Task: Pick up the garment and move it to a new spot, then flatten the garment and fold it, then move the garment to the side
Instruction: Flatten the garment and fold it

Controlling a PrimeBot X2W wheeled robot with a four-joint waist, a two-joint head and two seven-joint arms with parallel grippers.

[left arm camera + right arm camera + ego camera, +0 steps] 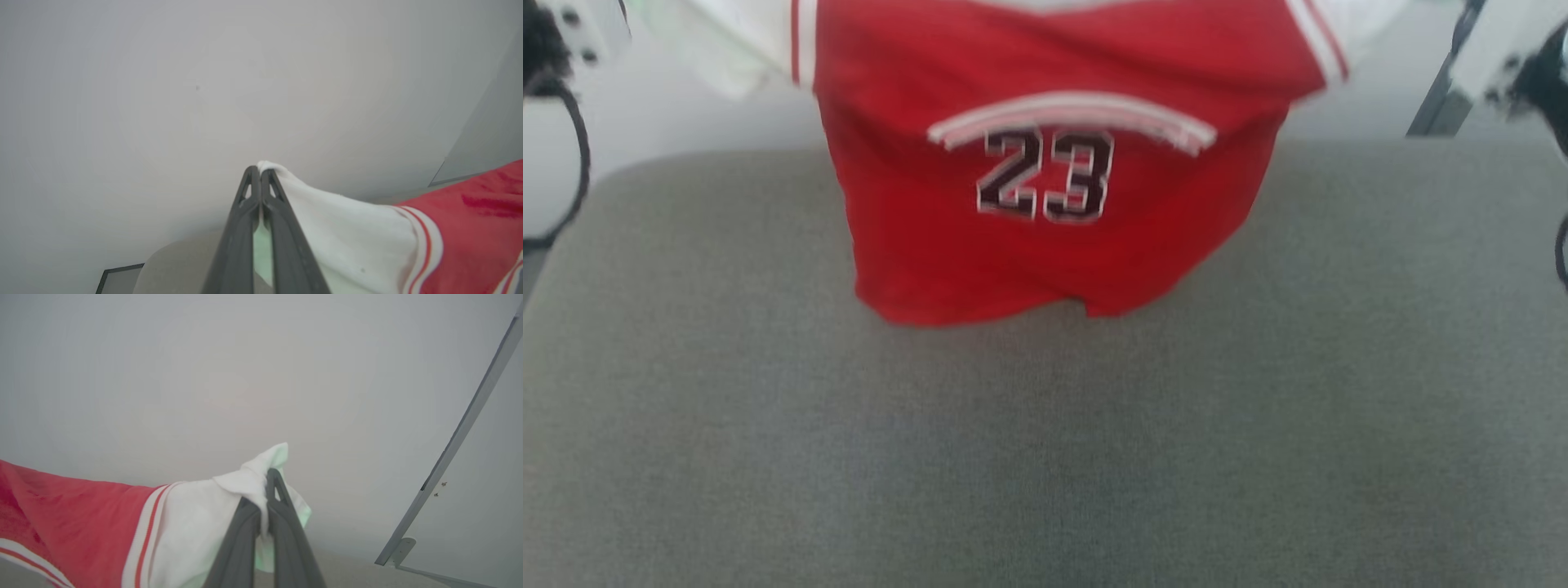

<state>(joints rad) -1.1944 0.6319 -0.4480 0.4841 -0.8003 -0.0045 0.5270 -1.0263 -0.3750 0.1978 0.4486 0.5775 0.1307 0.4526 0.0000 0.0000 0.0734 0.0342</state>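
Red fabric hangs in front of me in the head view: the garment (1045,229) is lifted and stretched between my two arms, its black "23" facing the camera and its lower hem down at the far part of the grey fabric-covered desk (1045,457). The picture is blurred, so I cannot tell whether the hem brushes the top or hangs just clear of it. In the left wrist view the left tool (256,171) is clenched on the very end of one white sleeve (347,228), with a small tuft of cloth poking out at the fingertips. In the right wrist view the right tool (261,488) is clamped on the other white sleeve (196,522), where the cloth is bunched and wraps partly round one finger. Both grips look shallow, more so on the left. I judge this to be the carrying step, right at the point where it turns into laying out, since the shirt is airborne and spread, with most of the desk bare below it. The next move, as I see it, calls for lowering both tools together at the same height and drawing the shirt toward me so the hem lands first and the body unrolls flat. I would hold the sleeves apart for tension, without tugging hard enough to slip the left pinch.
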